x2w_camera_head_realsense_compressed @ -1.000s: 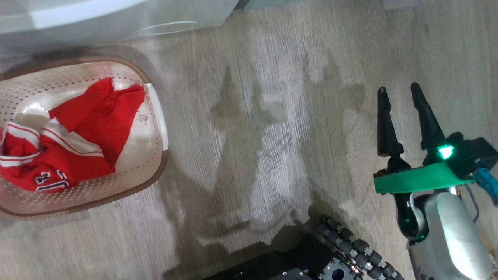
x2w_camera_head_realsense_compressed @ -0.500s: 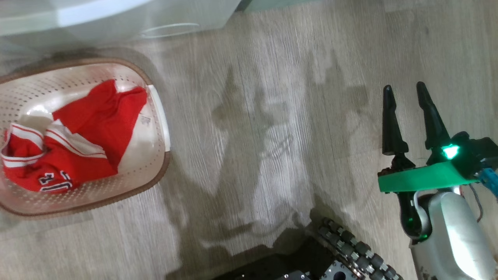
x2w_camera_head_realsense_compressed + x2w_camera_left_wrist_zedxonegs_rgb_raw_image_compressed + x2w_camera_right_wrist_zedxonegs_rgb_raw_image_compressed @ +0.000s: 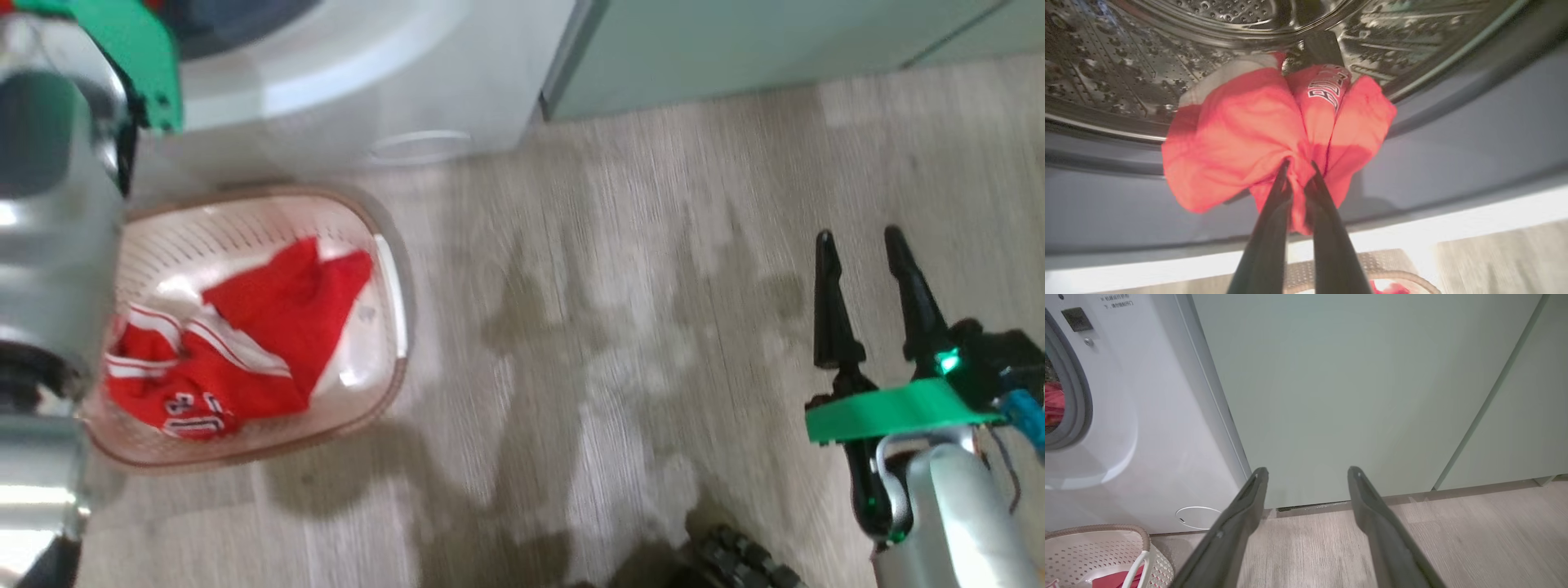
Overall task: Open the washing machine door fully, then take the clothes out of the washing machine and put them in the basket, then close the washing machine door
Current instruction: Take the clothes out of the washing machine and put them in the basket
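Pale wood-grain floor (image 3: 637, 327) before a white washing machine (image 3: 367, 98) and pale green cabinets (image 3: 735, 49).

**Left wrist view:** the fingers (image 3: 1265, 237) of the left gripper (image 3: 1298, 164) are clenched on a fold of a red jersey (image 3: 1241, 134). The jersey bunches just past the fingertips at the mouth of the steel drum (image 3: 1126, 61), over the grey gasket (image 3: 1453, 130). Black-and-white print shows on its upper fold. Beneath the fingers lies the woven rim of the basket (image 3: 1372, 261).

**Head view:** this view supplies the basket's contents. The basket stands on the floor just in front of the machine. It holds a second jersey (image 3: 245, 351), crumpled and white-striped, with its number print visible. The pale left forearm (image 3: 49, 245) crosses the basket's left edge. The right gripper (image 3: 859, 235) hovers over bare floor, well apart from the basket, with its fingers spread and empty.

**Right wrist view:** the parted fingers point toward the cabinet front. At far left, red cloth shows inside the machine's opening, and a small round cover (image 3: 1198, 517) sits low on the machine's front.
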`<state>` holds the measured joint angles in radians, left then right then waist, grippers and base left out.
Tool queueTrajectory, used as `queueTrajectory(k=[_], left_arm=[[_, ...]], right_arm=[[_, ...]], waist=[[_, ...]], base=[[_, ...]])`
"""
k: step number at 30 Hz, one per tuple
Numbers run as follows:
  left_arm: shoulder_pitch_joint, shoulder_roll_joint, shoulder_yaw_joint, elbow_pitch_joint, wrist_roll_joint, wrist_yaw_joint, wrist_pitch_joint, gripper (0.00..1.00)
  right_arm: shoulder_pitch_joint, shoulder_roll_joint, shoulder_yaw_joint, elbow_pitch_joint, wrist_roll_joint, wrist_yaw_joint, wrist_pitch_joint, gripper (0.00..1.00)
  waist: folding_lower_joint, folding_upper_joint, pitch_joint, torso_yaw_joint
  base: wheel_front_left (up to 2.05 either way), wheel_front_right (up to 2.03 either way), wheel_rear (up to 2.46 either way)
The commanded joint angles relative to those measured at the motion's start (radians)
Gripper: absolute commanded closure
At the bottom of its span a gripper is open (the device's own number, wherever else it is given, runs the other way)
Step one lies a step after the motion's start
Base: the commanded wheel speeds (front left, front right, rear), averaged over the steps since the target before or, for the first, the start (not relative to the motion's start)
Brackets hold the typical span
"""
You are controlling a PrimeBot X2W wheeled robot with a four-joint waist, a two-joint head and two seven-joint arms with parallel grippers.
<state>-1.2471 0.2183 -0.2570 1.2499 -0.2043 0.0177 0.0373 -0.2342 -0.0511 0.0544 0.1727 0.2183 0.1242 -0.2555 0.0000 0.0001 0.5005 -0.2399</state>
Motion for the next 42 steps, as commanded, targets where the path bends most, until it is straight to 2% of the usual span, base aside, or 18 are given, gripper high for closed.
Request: queueTrajectory(k=[1, 4, 9, 16, 22, 30, 42], left_arm=[[-0.008, 0.038, 0.017, -0.021, -0.005, -0.009, -0.02, 1.0], [0.052, 0.021, 0.053, -0.009, -0.065, -0.081, -0.064, 1.0], [0.167, 0.0, 0.063, 0.004, -0.11, -0.13, -0.133, 1.0], [0.341, -0.052, 0.031, 0.005, -0.154, -0.148, -0.203, 1.0], [0.494, -0.091, -0.017, 0.009, -0.183, -0.148, -0.194, 1.0], [0.599, -0.112, -0.033, 0.02, -0.221, -0.148, -0.144, 1.0], [0.57, -0.086, -0.018, 0.032, -0.263, -0.147, -0.079, 1.0]], right_arm=[[0.028, 0.001, 0.014, -0.022, -0.011, 0.007, -0.006, 0.0], [0.053, 0.001, 0.012, -0.013, -0.021, 0.007, -0.006, 0.0], [0.094, -0.006, 0.005, -0.003, -0.019, 0.007, -0.006, 0.0], [0.15, -0.018, 0.002, 0.01, -0.008, 0.007, -0.006, 0.0], [0.193, -0.028, -0.004, 0.013, 0.0, 0.007, -0.006, 0.0], [0.179, -0.032, 0.0, 0.0, 0.007, 0.007, -0.006, 0.0], [0.115, -0.027, -0.004, -0.027, -0.004, 0.007, -0.006, 0.0]], waist=[[0.0, -0.0001, -0.063, 0.032], [0.0, -0.0001, -0.126, 0.048], [0.0, -0.0001, -0.219, 0.072], [0.0, -0.0001, -0.321, 0.099], [0.0, -0.0001, -0.373, 0.121], [0.0, -0.0001, -0.346, 0.119], [0.0, -0.0001, -0.173, 0.067]], base=[[0.0, 0.0, 0.0], [0.0, 0.0, 0.0], [0.0, 0.0, 0.0], [0.0, 0.0, 0.0], [0.0, 0.0, 0.0], [0.0, 0.0, 0.0], [0.0, 0.0, 0.0]])
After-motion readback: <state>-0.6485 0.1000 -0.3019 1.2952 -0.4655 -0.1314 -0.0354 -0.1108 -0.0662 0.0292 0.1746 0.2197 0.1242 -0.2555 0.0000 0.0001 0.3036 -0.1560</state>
